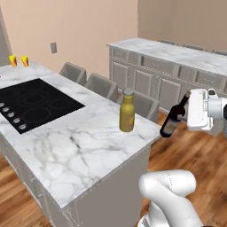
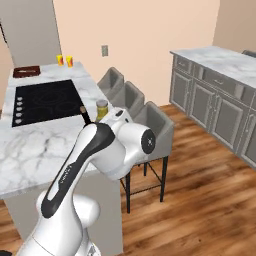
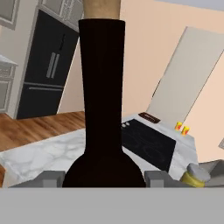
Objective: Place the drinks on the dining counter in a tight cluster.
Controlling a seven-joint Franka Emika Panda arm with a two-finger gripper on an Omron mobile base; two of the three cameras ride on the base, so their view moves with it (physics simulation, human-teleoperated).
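My gripper is shut on the upper body of the dark wine bottle, which hangs tilted in the air just past the right end of the dining counter. In the hand view the bottle's neck rises above my fingers, with the gripper closed around the body. The amber-yellow bottle stands upright near the counter's right edge, a short way left of the wine bottle; its cap also appears at the lower right of the hand view. The small water bottle is out of view.
The black cooktop is set into the counter's left part. Grey stools line the counter's far side. Two small yellow items and a brown tray sit at its far end. A second marble counter stands behind, across the wood floor.
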